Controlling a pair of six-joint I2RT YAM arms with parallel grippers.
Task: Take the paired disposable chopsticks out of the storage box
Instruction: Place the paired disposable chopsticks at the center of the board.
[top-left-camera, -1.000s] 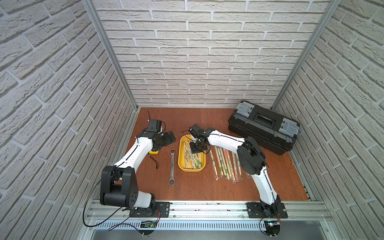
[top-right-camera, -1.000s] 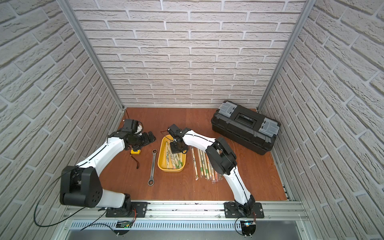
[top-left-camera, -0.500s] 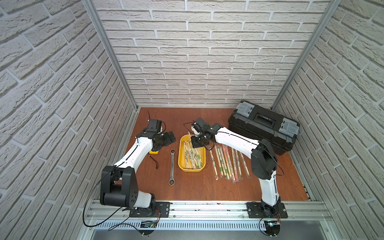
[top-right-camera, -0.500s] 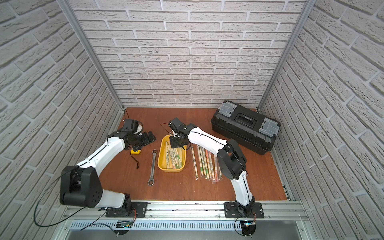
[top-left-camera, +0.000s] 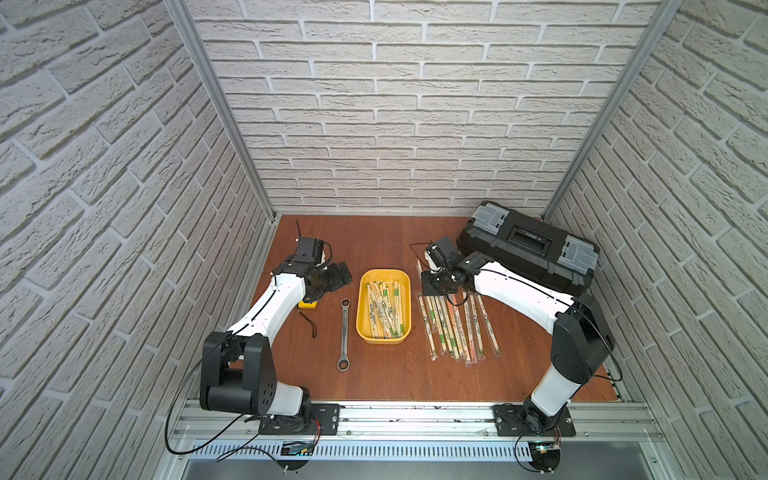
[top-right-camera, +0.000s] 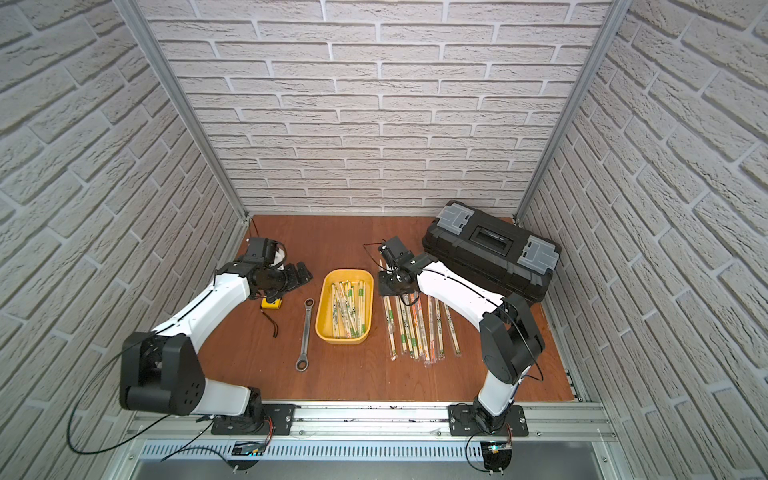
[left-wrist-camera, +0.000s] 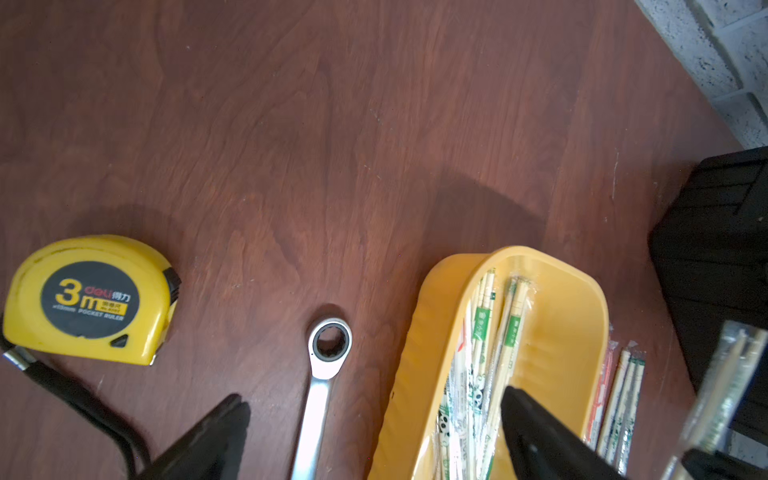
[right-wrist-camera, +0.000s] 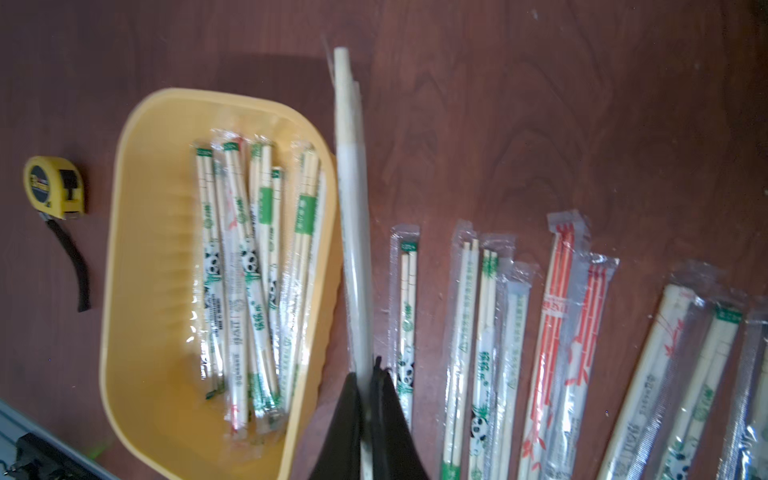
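yellow storage box (top-left-camera: 383, 338): mid-table, between wrench (top-left-camera: 344, 332) and laid-out pairs (top-left-camera: 455, 328)
paired disposable chopsticks (top-left-camera: 384, 305): many lying inside it
right gripper (right-wrist-camera: 365, 376): clamped on one sleeved pair (right-wrist-camera: 351, 187), right of the box's far end
left gripper (left-wrist-camera: 372, 399): spread wide, empty, left of the box

Yellow storage box (top-left-camera: 384, 339), green- and orange-printed chopsticks (top-left-camera: 384, 307)

The left wrist view cuts off the storage box (left-wrist-camera: 411, 374) and wrench (left-wrist-camera: 318, 403).
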